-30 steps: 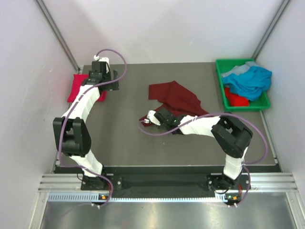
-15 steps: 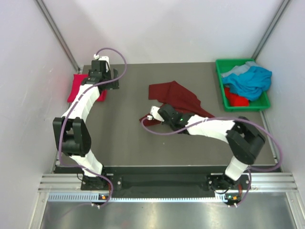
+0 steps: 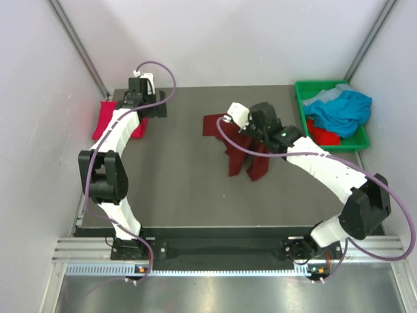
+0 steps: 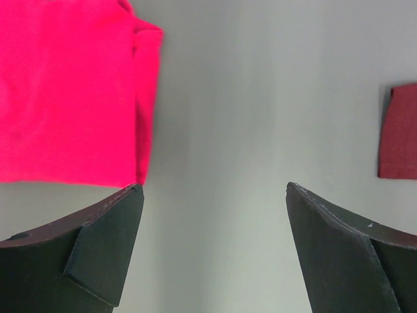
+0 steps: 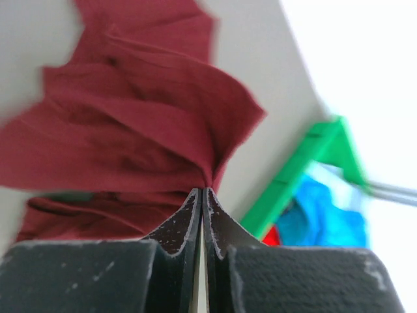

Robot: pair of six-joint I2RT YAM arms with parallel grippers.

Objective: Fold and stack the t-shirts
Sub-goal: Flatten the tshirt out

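Now | right gripper (image 5: 203, 190): jaws pinched together on a fold of the maroon t-shirt (image 5: 130, 124), cloth draping from it over the table (image 3: 176, 189) centre | left gripper (image 4: 212, 189): jaws wide apart, holding nothing, beside crimson t-shirt (image 4: 65, 91) | teal t-shirt (image 3: 342, 111) in green bin (image 3: 301, 117)

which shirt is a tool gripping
The dark maroon shirt, pinched in the right tool; the crimson shirt lies flat at the left, the teal shirt in the green bin.
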